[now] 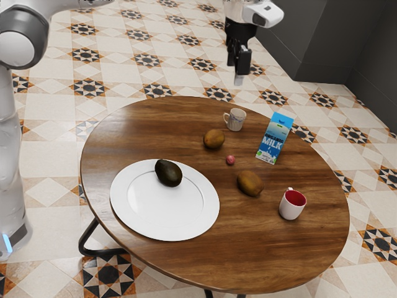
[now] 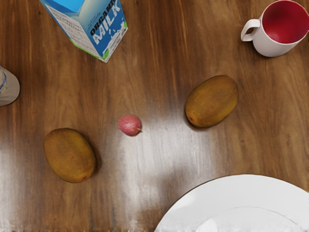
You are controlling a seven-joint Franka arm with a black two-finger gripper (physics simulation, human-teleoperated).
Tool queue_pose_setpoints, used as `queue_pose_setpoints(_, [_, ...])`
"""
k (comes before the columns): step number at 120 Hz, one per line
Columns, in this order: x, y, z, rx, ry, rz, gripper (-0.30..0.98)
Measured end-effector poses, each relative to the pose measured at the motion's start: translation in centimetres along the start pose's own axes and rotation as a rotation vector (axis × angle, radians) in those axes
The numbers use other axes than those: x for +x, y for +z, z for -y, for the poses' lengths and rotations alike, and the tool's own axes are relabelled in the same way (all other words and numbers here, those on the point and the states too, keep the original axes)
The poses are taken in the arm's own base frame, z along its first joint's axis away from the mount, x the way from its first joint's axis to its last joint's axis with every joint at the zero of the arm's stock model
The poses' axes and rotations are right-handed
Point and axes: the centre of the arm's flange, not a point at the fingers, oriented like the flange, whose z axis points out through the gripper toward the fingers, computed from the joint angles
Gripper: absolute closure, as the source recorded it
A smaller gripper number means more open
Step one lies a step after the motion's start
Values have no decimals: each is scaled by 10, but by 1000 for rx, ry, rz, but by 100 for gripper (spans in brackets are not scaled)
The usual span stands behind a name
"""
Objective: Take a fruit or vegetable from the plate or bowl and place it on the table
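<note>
Dark avocado (image 1: pixel 168 173) is seen on white plate (image 1: pixel 162 214); claw (image 1: pixel 235 75) is spread wide, positioned high above counter (image 1: pixel 273 248).

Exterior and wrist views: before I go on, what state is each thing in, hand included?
Hand: raised, holding nothing.
Plate: flat on the table, bearing the avocado.
Avocado: whole, lying on its side.
Brown fruit by the patterned cup: whole, on the table.
Brown fruit by the red-lined mug: whole, on the table.
Small pink fruit: whole, on the table.
Milk carton: upright.
Red-lined mug: upright, looks empty.
Patterned cup: upright.
</note>
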Motion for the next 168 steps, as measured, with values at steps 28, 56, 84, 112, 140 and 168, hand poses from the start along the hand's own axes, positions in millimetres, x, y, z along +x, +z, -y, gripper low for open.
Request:
queue_pose_setpoints(28, [8,21,-14,-9,22,56,0])
queue_pose_setpoints(56, [0,6,-15,30,96,71,0])
queue_pose_setpoints(84, [-9,-1,-15,26,328,142,0])
queue_pose_setpoints(112, [-2,62,-16,-4,595,244,0])
queue_pose_setpoints(140, [-7,135,-17,-68,784,273,0])
queue_pose_setpoints(168, [-58,152,-50,-157,931,265,0])
